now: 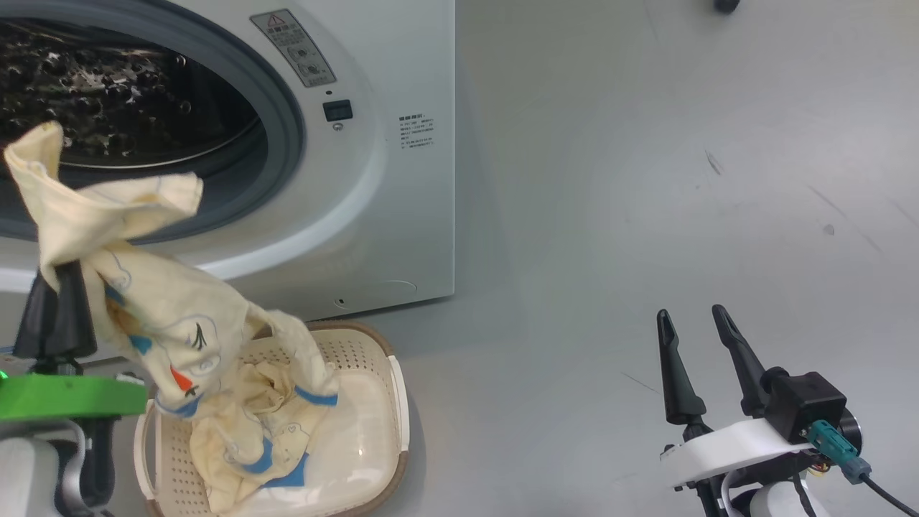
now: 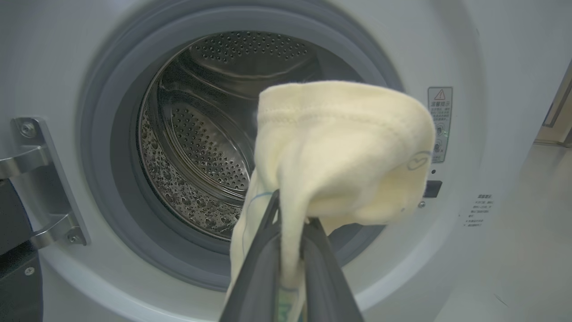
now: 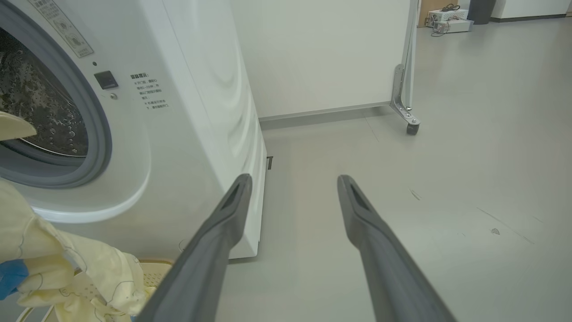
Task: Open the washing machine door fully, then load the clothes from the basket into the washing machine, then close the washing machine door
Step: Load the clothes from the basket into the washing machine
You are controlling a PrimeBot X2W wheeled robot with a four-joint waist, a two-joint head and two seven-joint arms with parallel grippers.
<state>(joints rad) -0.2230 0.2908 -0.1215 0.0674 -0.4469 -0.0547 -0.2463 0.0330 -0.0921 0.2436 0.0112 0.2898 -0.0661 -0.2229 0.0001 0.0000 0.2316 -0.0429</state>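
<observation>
Left gripper (image 2: 291, 213) pinches a yellow garment (image 1: 165, 316), held up before the drum (image 2: 201, 134). Its lower end hangs into the basket (image 1: 399, 402). Right gripper (image 1: 695, 322) spread, idle over the floor. Risk: the hanging end catches the seal (image 2: 116, 201), or drags the other clothes (image 1: 251, 438) out.

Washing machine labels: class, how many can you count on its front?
2: a grey warning sticker upper right of the drum, and small printed text lower, further right. Others may hide behind the held clothes.

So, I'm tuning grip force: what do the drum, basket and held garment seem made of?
Drum: shiny steel, by its mirror glints and punched holes. Basket: probably glossy cream plastic, moulded perforations. Garment: soft matte knit, perhaps cotton; it drapes limply, hem stitched.
</observation>
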